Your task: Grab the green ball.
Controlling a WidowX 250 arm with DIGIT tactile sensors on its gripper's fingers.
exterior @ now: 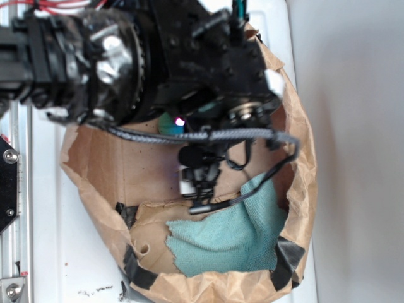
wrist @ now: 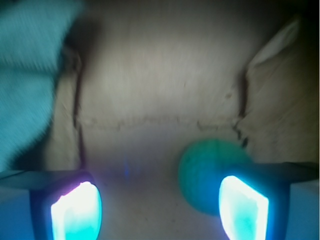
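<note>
Gripper (wrist: 160, 202), jaws apart and holding nothing, hangs inside a brown paper bag (exterior: 95, 183) lined with cardboard. Wrist view: the green ball (wrist: 207, 172) lies on the bag floor, off-centre toward the right-hand pad (wrist: 242, 207) as that view frames it, whose inner edge overlaps it; the other pad (wrist: 75, 212) stands well clear. Being round, the ball offers no long axis to align with. A teal cloth (exterior: 227, 237) rests to one side, apart from the ball. Exterior view: the arm partly hides the ball. The grasp would probably need a sideways shift toward the ball before closing.
</note>
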